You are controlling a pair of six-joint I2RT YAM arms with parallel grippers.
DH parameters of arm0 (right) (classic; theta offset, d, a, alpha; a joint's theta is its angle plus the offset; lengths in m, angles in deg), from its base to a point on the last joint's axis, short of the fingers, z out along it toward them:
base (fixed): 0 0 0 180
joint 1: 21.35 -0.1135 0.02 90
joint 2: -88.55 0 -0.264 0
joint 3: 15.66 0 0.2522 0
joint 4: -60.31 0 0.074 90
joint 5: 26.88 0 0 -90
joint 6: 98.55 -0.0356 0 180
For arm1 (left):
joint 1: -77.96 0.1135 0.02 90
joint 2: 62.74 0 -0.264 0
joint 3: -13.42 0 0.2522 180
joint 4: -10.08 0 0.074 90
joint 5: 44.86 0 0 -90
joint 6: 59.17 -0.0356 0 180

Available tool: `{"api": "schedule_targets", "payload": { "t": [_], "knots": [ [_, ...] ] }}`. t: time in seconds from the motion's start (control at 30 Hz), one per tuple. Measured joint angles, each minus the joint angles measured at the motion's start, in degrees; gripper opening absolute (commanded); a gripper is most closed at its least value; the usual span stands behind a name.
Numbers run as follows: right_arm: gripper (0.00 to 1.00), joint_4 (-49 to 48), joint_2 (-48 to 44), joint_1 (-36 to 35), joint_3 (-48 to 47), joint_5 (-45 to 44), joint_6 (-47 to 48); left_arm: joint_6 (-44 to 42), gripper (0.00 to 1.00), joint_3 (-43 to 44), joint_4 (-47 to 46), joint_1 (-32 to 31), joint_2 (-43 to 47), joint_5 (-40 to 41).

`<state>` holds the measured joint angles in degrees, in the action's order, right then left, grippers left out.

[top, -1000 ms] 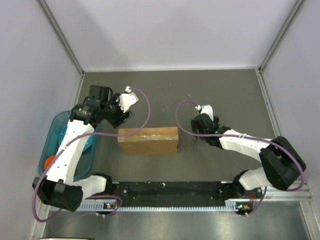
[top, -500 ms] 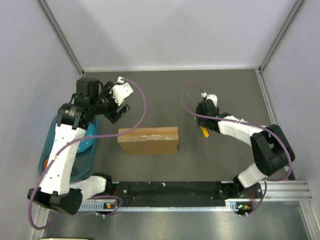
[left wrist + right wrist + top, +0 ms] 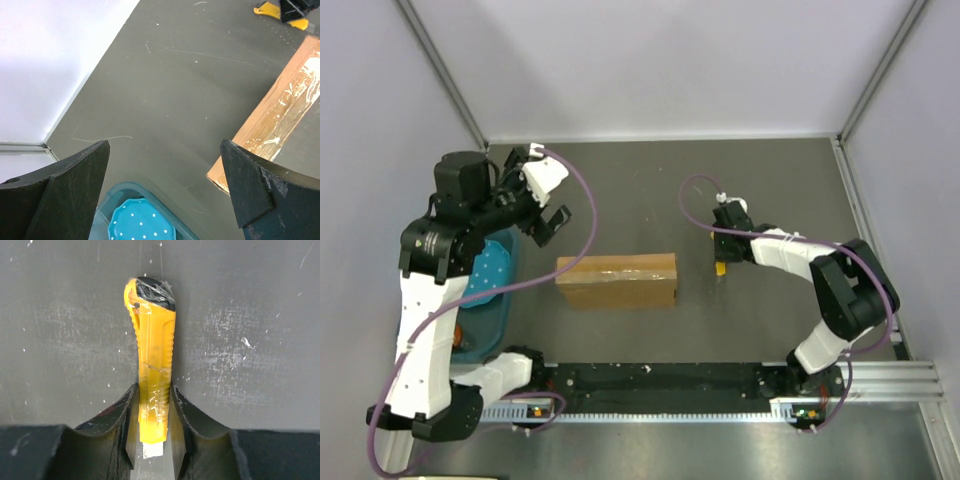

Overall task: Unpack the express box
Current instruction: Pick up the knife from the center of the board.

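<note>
Yellow knife, right end effector gripping

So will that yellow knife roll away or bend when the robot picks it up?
Probably not. The yellow knife looks like hard plastic with flat sides, so it should stay stiff and not roll. Its ribbed edge should help the right fingers hold it. It looks slim, so it is likely light.

the box is lying mid-table, the knife sitting just right of it, the tub holding a plate at its left.
</note>
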<state>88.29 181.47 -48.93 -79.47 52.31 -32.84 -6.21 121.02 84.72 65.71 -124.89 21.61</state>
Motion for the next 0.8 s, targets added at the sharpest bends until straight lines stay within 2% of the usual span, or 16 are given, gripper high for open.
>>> {"api": "schedule_targets", "payload": {
  "t": [0.03, 0.07, 0.33, 0.4, 0.6, 0.7, 0.8],
  "knots": [
    [0.05, 0.0, 0.2, 0.0, 0.0, 0.2, -0.1, 0.3, 0.99, 0.3, 0.1, 0.0, 0.4, -0.3],
    [0.0, -0.1, 0.2, 0.0, 0.0, 0.4, 0.1, 0.6, 0.99, 0.5, 0.2, 0.0, 0.8, -0.4],
    [0.0, 0.1, -2.1, -0.4, 0.3, 2.6, 0.1, 3.8, 0.99, 0.7, 0.5, 0.0, 3.4, -3.1],
    [0.0, 0.7, -6.5, -0.9, 1.0, 2.6, 0.8, 5.1, 0.99, 0.7, 0.4, 0.0, 3.2, -4.3],
    [0.0, 0.9, -30.0, -6.0, -1.1, 5.9, 6.4, 7.7, 0.99, 0.7, 0.4, 0.0, 1.0, -10.3],
    [0.0, 0.2, -38.2, -7.9, -5.2, 13.2, 9.3, 9.3, 0.99, 0.7, 0.4, 0.0, -0.8, -15.5],
    [0.0, 0.6, -40.9, -8.7, -10.3, 20.2, 11.1, 10.4, 0.99, 0.8, 0.2, 0.0, -2.4, -22.5]
  ]
}}
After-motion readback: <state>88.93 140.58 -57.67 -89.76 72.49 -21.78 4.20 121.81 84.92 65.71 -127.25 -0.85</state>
